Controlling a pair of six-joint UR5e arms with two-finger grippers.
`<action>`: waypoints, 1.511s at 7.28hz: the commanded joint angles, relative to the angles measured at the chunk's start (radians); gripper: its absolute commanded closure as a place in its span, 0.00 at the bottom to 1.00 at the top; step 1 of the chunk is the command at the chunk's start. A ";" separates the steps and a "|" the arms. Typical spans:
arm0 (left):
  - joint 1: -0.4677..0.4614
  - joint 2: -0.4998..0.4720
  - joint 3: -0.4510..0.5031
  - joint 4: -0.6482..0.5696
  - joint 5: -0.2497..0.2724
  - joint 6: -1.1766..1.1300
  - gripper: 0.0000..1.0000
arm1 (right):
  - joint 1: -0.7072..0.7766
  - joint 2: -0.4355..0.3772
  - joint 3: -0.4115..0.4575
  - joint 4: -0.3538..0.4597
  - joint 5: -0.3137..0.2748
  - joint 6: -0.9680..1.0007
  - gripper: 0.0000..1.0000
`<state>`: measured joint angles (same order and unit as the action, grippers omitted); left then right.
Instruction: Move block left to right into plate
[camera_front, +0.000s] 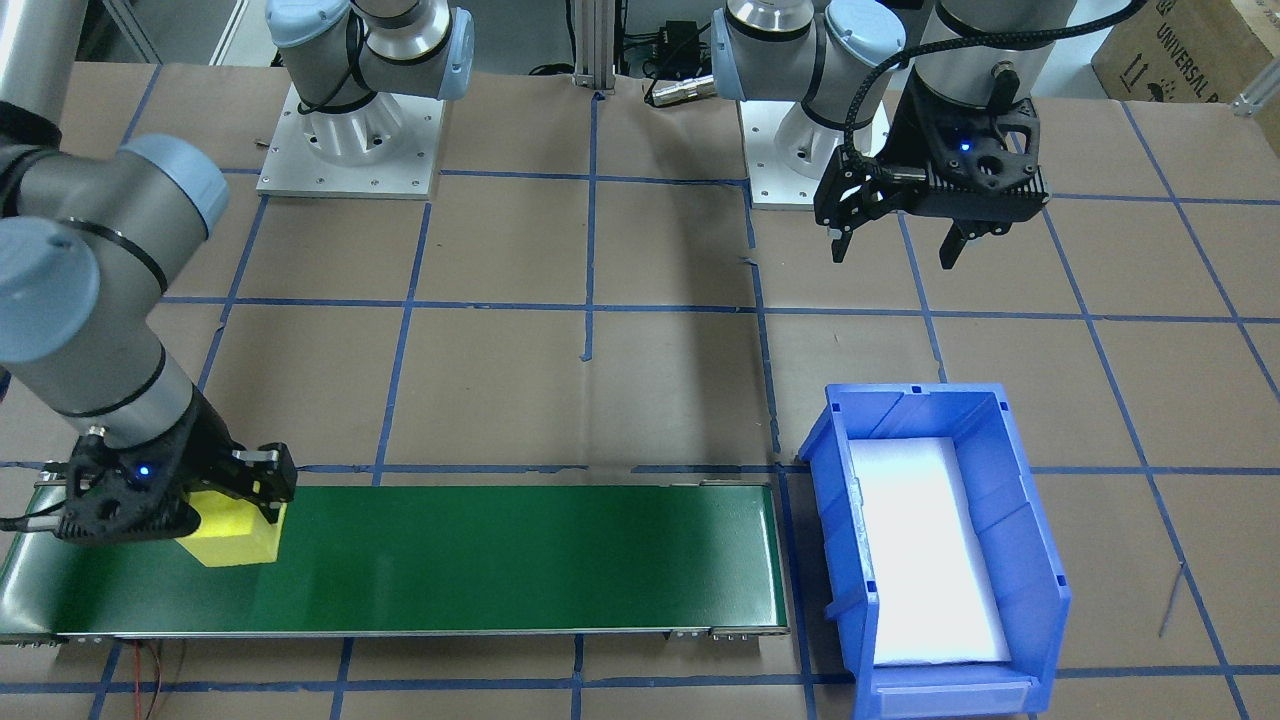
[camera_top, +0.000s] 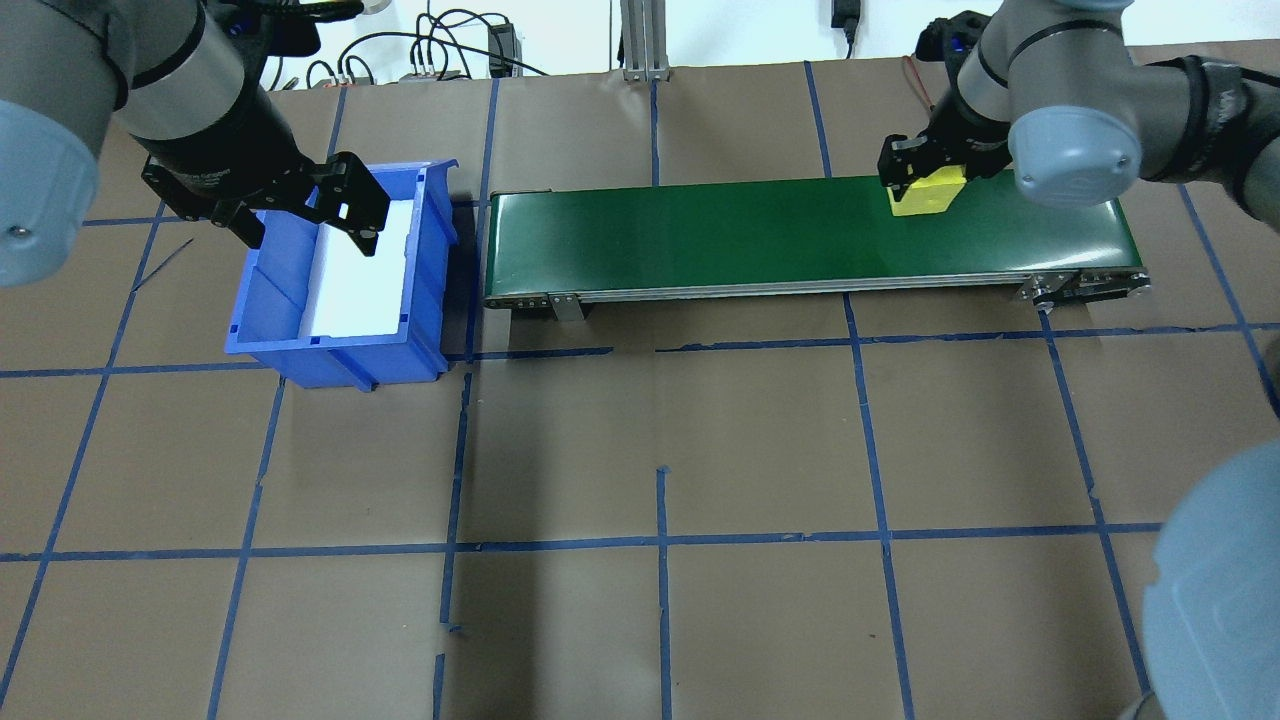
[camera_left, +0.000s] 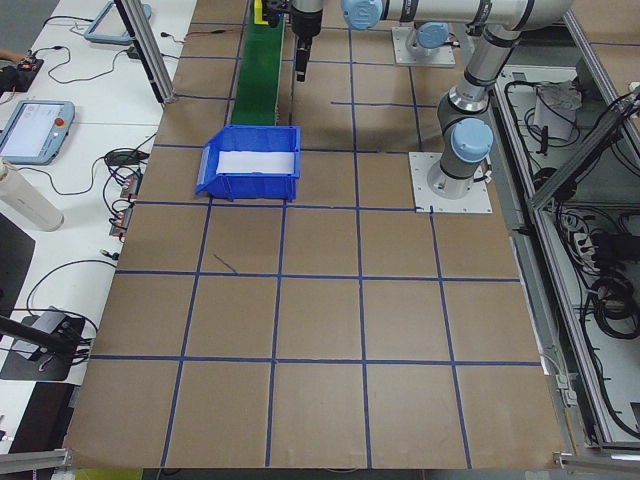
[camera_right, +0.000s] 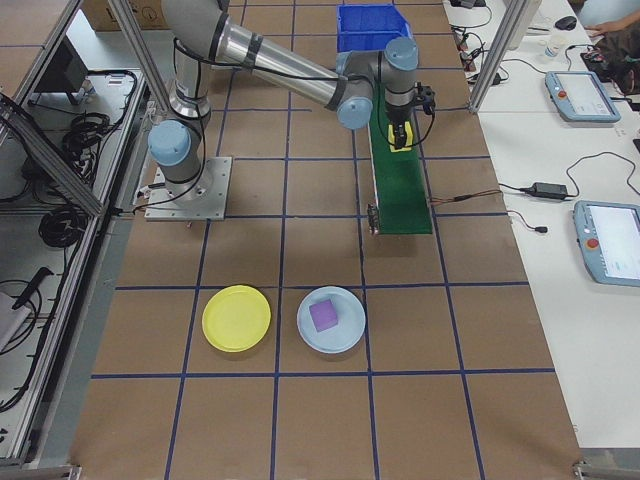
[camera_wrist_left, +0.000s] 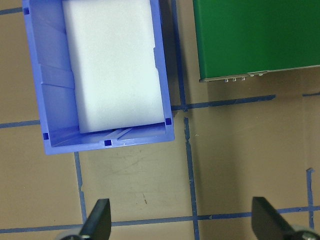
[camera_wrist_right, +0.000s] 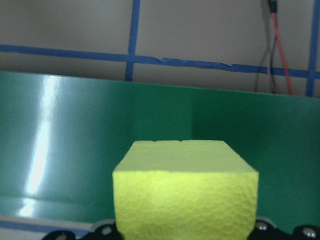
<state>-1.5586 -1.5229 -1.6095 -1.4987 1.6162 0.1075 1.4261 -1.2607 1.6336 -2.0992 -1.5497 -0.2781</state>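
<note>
Yellow block (camera_front: 238, 538) clamped by right hand (camera_front: 205, 505) at right end of green conveyor belt (camera_front: 500, 560), probably for lift toward yellow plate (camera_right: 236, 318), well apart on counter (camera_right: 300, 250). Left hand (camera_front: 895, 235) held apart, idle, beside blue bin (camera_front: 940, 540).

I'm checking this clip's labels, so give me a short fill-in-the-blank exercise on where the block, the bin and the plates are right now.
1. The right gripper is shut on a block whose colour is ____.
2. That block sits over the green ____, at the end farthest from the blue bin.
3. The left gripper hangs with its fingers ____ and holds nothing.
4. In the right side view, the purple block lies on the light blue plate, while the yellow plate beside it is ____.

Missing words: yellow; conveyor belt; open; empty
</note>
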 joint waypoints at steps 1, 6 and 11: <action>0.002 0.000 -0.003 0.001 -0.004 0.001 0.00 | -0.111 -0.159 0.081 0.088 -0.108 -0.163 0.65; 0.002 -0.006 0.002 0.009 -0.009 -0.002 0.00 | -0.627 -0.212 0.207 0.093 -0.102 -0.694 0.69; -0.005 -0.014 -0.009 0.011 -0.006 -0.008 0.00 | -1.016 -0.210 0.362 0.074 -0.072 -0.959 0.78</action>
<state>-1.5636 -1.5369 -1.6157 -1.4880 1.6104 0.0993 0.5073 -1.4712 1.9834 -2.0233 -1.6307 -1.1622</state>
